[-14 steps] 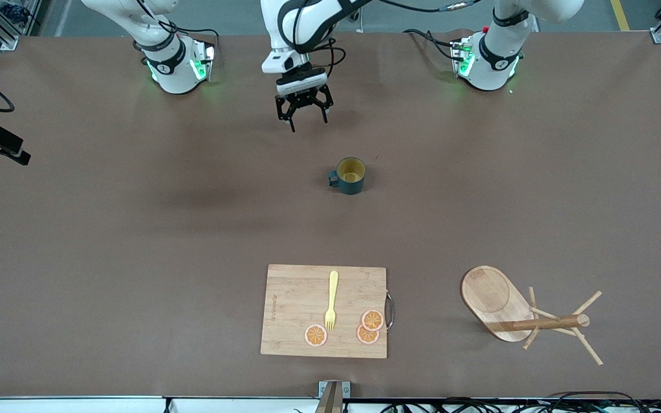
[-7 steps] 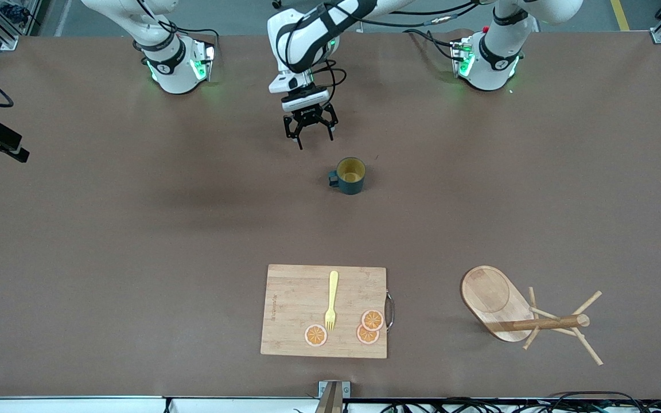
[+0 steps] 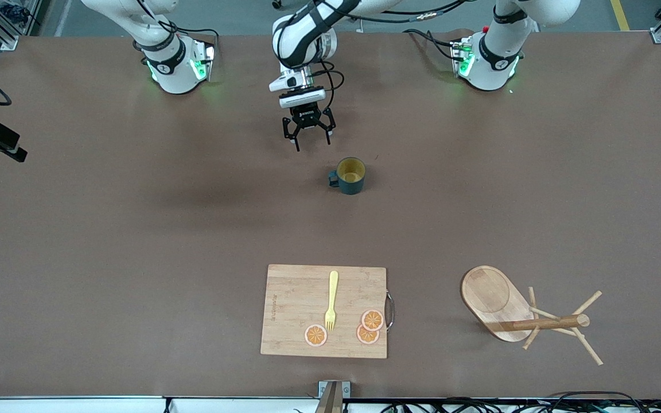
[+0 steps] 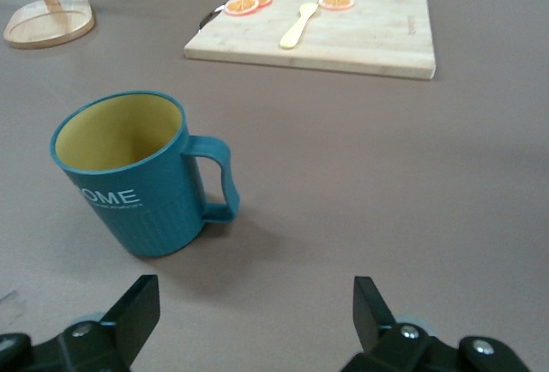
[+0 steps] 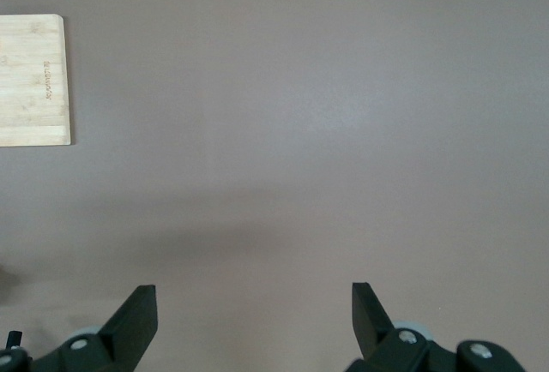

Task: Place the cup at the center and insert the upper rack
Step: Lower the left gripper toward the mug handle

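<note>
Since a second ago the left gripper [image 3: 306,137] has been carried lower in the front view toward the cup [image 3: 350,175], and it now hangs with its fingers [image 4: 133,310] spread apart and empty just short of it. Judged from this, the cup's grasp is the step in hand; the jaws would next need to be brought down around the cup's wall or handle. That cup [image 4: 141,171] is a smooth teal mug, yellow inside, upright on the matte brown table [image 3: 135,229]. Nearer the front camera a flat wooden board [image 3: 323,310] carries a yellow fork [image 3: 331,300] and orange slices [image 3: 315,335]. Toward the left arm's end the pale wooden rack [image 3: 528,314] stands upright on its base. The right gripper [image 5: 254,316] waits open above bare table.
</note>
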`<state>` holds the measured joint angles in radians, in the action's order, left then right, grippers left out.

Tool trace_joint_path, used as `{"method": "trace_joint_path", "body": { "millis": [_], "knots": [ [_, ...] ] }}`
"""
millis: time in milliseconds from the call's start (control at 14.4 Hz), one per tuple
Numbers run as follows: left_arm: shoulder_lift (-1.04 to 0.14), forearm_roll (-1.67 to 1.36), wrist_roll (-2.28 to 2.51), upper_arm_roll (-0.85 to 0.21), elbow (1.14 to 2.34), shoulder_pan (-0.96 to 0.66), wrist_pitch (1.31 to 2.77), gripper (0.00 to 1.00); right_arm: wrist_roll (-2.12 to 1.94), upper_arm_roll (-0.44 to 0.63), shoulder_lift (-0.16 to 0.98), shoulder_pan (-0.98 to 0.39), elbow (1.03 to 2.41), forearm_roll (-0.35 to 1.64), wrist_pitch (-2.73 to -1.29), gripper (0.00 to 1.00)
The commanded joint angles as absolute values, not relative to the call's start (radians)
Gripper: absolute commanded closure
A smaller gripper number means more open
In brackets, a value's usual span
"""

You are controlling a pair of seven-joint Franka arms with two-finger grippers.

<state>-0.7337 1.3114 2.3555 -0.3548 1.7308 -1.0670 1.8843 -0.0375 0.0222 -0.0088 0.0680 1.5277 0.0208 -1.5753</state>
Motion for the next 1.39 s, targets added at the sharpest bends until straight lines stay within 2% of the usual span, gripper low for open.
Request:
{"method": "trace_joint_path", "body": {
  "millis": [0,416,694,902,1319],
  "knots": [
    [-0.768,1.373,2.384,-0.342,1.709,-1.077,1.849,0.01,-0.048,0.023,-0.028,0.067,1.534,0.015,-1.582,0.00],
    [-0.810,1.434,2.425,-0.302,1.707,-1.077,1.838,0.02,-0.048,-0.041,-0.028,0.124,1.532,0.014,-1.582,0.00],
    [-0.839,1.448,2.431,-0.302,1.687,-1.072,1.844,0.23,-0.046,-0.038,-0.028,0.115,1.532,0.012,-1.578,0.00],
    [-0.868,1.448,2.431,-0.302,1.657,-1.071,1.845,0.33,-0.046,-0.037,-0.028,0.121,1.525,0.012,-1.569,0.00],
    [-0.882,1.459,2.407,-0.290,1.655,-1.071,1.847,0.33,-0.048,-0.034,-0.026,0.124,1.528,0.009,-1.569,0.00]
  ]
}}
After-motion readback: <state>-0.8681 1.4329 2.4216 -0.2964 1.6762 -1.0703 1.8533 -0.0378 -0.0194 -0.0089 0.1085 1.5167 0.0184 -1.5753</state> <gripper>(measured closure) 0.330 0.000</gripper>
